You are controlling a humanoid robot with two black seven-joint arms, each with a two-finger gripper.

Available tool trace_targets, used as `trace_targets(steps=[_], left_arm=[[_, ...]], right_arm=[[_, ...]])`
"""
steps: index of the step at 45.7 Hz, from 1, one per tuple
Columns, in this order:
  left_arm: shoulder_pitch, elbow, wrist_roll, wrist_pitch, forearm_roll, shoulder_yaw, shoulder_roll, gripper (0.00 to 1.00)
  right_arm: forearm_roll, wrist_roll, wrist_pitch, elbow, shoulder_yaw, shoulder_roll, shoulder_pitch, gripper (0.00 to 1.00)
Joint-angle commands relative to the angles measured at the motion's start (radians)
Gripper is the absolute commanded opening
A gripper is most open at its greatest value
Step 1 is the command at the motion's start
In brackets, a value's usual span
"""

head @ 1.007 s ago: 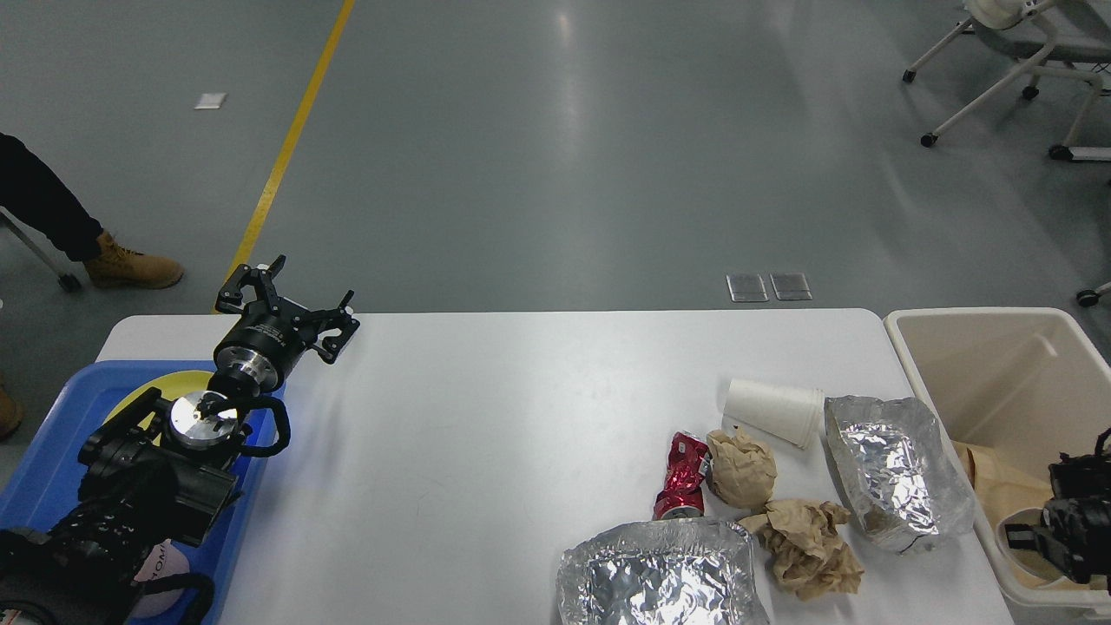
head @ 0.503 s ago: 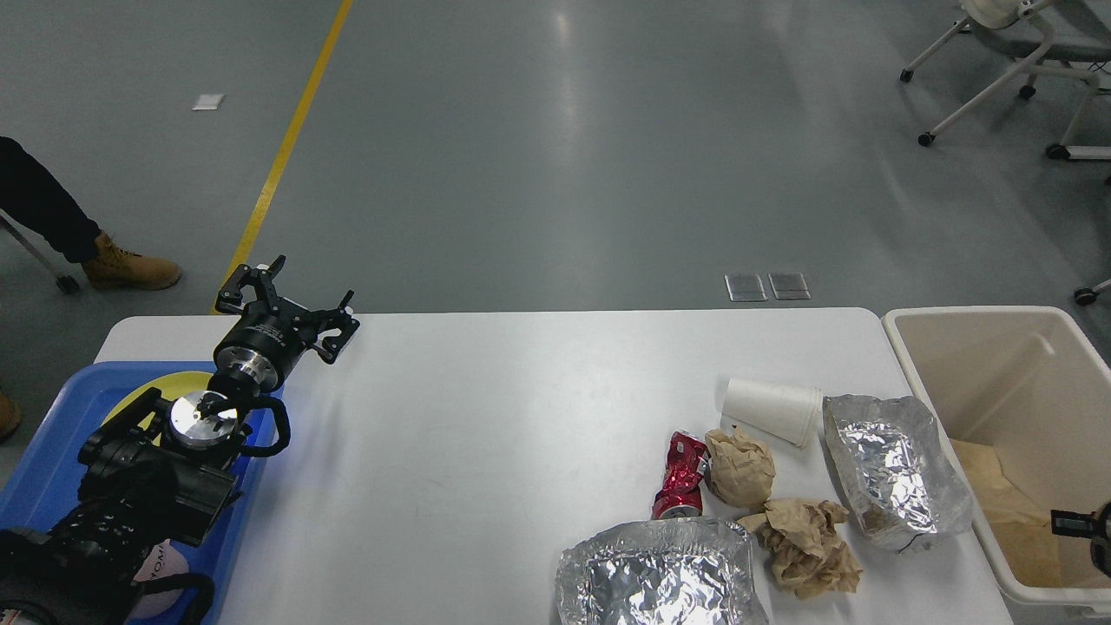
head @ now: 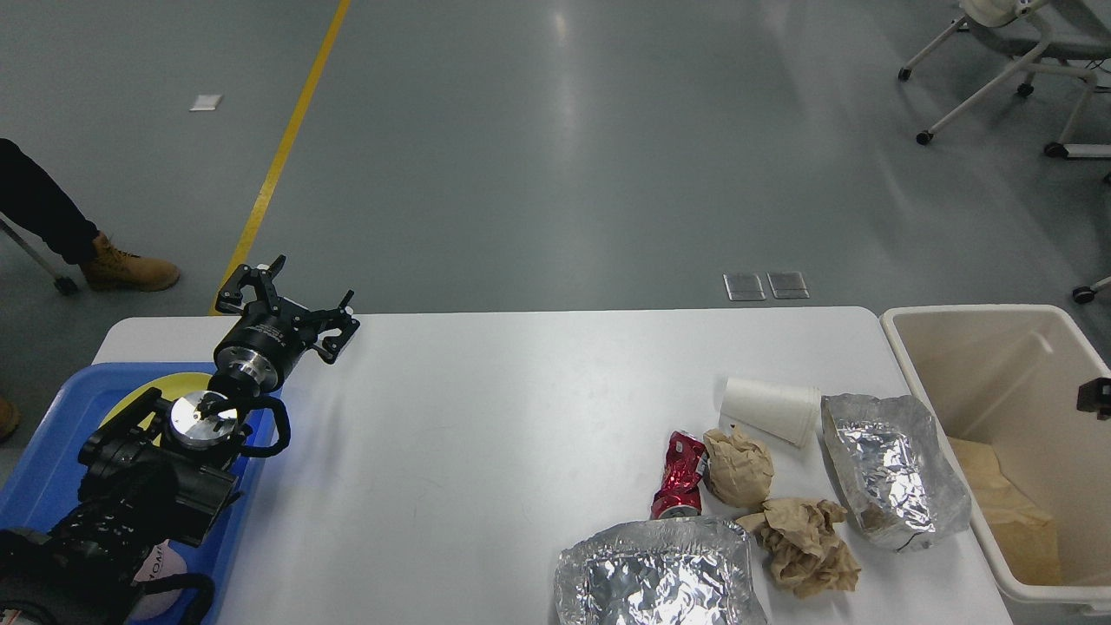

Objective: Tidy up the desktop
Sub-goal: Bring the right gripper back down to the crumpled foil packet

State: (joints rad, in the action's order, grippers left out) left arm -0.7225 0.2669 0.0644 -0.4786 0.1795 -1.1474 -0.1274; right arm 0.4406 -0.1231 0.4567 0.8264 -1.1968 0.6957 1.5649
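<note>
Across the near half of the view lies the desktop (head: 486,408), a white counter with rounded corners that runs from the blue tray (head: 52,451) at its left end to the beige bin (head: 903,347) standing just off its right end. Over the counter's far-left corner hangs the left tool (head: 286,299), its 2 fingers spread wide with nothing between them; the black arm behind it crosses the tray, where a yellow plate (head: 143,391) shows under the wrist. At the right edge of the view, over the bin, only a small dark piece of the right tool (head: 1095,398) shows, and I cannot tell how its fingers stand.

Toward the counter's near-right part sits a cluster of rubbish. A white paper cup (head: 771,410) lies on its side, farthest of the group. Just right of it lies a crumpled foil container (head: 894,469), close to the bin-side edge. Left of that, a crushed red can (head: 681,476) touches a brown paper ball (head: 739,467), and a second crumpled brown paper (head: 807,547) lies nearer, just below the ball. At the near edge a large foil tray (head: 660,577) is cut off by the frame. Brown paper (head: 1007,512) rests inside the bin.
</note>
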Motion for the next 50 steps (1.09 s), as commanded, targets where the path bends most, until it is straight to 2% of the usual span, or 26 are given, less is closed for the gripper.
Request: trace_targets(steps=[1,9,16,22,32,40,46,49,50], left_arm=[[0.000,0.000,0.000,0.000,0.000,0.000,0.000,0.96],[0.000,0.000,0.000,0.000,0.000,0.000,0.000,0.96],[0.000,0.000,0.000,0.000,0.000,0.000,0.000,0.96],[0.000,0.000,0.000,0.000,0.000,0.000,0.000,0.96],[0.000,0.000,0.000,0.000,0.000,0.000,0.000,0.96],[0.000,0.000,0.000,0.000,0.000,0.000,0.000,0.96],[0.000,0.000,0.000,0.000,0.000,0.000,0.000,0.96],[0.000,0.000,0.000,0.000,0.000,0.000,0.000,0.96],[0.000,0.000,0.000,0.000,0.000,0.000,0.000,0.96]], right_arm=[[0.000,0.000,0.210,0.072,-0.061,-0.062,0.265,1.00],[-0.005,0.007,0.494,0.099,-0.067,-0.202,0.503,1.00],[-0.071,0.010,0.503,0.178,-0.044,-0.372,0.697,1.00],[-0.103,0.010,0.503,0.217,0.019,-0.446,0.811,1.00],[-0.105,0.005,0.503,0.234,0.184,-0.450,0.866,1.00],[-0.103,0.000,0.503,0.232,0.172,-0.433,0.845,1.00],[-0.097,-0.001,0.503,0.243,0.134,-0.348,0.817,1.00],[-0.088,-0.003,0.503,0.312,0.082,-0.325,0.781,1.00],[-0.086,-0.003,0.503,0.383,0.031,-0.317,0.764,1.00]])
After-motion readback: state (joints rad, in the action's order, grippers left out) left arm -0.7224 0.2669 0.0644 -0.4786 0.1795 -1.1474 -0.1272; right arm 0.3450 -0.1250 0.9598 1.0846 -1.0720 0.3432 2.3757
